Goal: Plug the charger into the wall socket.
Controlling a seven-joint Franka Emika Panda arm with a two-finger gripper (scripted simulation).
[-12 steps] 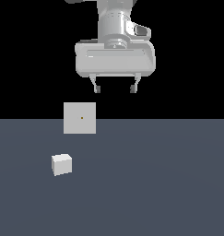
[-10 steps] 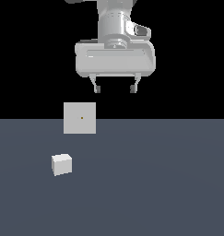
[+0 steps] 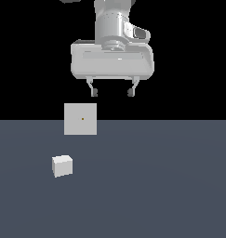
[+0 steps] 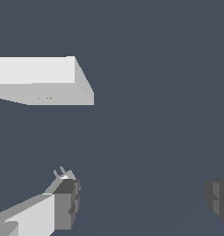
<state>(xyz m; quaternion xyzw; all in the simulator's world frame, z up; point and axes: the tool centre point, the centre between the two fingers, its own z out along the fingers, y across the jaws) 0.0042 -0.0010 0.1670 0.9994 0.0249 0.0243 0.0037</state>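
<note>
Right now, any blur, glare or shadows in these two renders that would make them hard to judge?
Exterior view: sharp and evenly lit, no glare; the charger and the socket cast no visible shadows on the floor, so height is hard to read. Wrist view: sharp too, though the socket is cut off at the frame edge.

Off-white charger (image 3: 62, 166) lies near upright grey wall socket (image 3: 80, 119)
</note>
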